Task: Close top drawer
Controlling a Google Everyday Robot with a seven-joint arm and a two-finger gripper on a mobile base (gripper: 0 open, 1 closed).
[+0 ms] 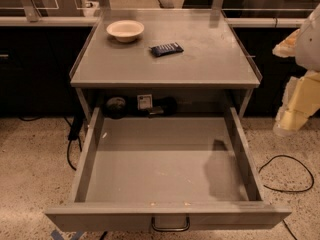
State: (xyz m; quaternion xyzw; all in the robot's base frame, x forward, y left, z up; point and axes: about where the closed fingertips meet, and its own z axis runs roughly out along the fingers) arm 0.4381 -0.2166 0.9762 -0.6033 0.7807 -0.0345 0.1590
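Observation:
The top drawer [167,215] is a wide, shallow grey metal drawer, pulled far out toward the camera from under the grey table. Its inside is bare. Its flat front panel runs along the bottom of the view, with a small dark loop handle [171,225] at centre. My gripper [291,115] is the cream and yellow part hanging at the right edge. It is to the right of the drawer's right side wall, above the floor and apart from the drawer.
The grey table top [210,64] carries a white bowl [125,30] and a dark blue packet [167,49]. Dark round items [116,107] sit in the recess behind the drawer. Black cables [280,176] lie on the speckled floor on both sides. Dark counters stand behind.

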